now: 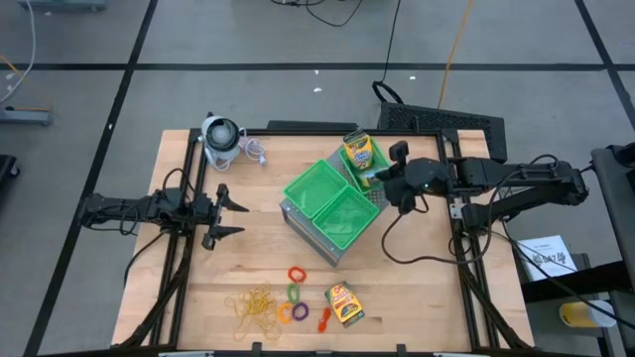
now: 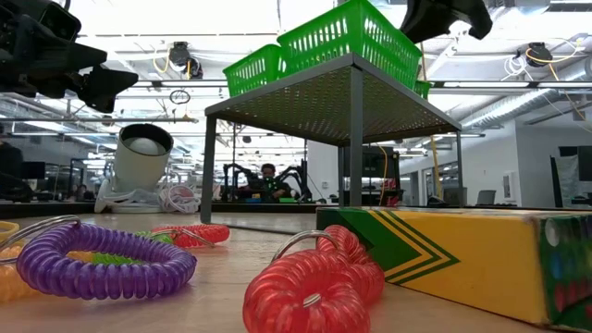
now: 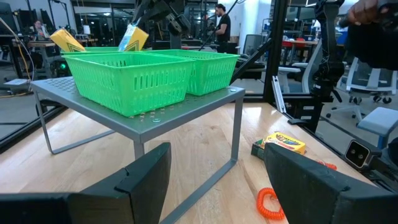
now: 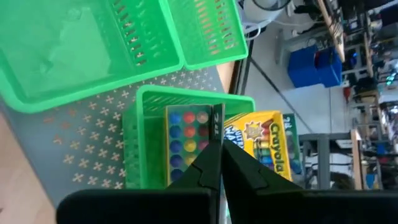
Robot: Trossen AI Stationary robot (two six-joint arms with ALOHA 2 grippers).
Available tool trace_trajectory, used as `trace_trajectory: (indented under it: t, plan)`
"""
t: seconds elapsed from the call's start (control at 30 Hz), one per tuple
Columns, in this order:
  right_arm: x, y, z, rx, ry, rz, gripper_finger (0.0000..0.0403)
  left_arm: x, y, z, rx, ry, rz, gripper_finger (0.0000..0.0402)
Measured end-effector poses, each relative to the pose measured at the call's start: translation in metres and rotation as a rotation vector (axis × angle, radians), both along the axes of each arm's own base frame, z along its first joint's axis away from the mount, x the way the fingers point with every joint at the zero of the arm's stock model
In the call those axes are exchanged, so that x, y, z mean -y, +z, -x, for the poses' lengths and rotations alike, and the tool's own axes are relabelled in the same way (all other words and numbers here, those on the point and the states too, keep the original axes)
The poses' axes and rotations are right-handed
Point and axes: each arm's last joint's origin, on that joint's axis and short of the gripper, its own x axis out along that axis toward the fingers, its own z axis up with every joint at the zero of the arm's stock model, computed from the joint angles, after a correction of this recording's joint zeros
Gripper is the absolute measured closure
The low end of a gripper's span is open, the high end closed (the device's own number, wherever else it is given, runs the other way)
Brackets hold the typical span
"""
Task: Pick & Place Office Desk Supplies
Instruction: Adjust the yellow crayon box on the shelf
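Right gripper over the far tray, fingers pressed together, holding a crayon box by its thin edge. Just past the fingertips, two crayon boxes: the held one inside that tray, another leaning just beside it. Left gripper well apart from the trays, fingers spread wide, empty. Far from both: third box, rings, rubber bands near the table's front edge.

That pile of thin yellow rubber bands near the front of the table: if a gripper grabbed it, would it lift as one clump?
Probably not cleanly. The rubber bands lie as a loose, thin tangle, so they look floppy and light; some would likely dangle or drop off. Pushed, they would likely smear apart.
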Motion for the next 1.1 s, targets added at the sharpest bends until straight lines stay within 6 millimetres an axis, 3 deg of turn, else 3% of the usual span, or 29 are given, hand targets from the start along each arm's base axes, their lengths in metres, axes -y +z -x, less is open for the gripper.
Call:
trace_trajectory:
  t: [0.63,1.1]
  plan:
    - [0.029,0.007,-0.006,0.040,-0.029,0.097,0.0403,0.000,0.000,0.000,0.001,0.000,0.000,0.0137]
    - [0.043,-0.004,-0.027,0.012,0.005,0.130,0.0403,0.000,0.000,0.000,0.000,0.000,0.000,0.0137]
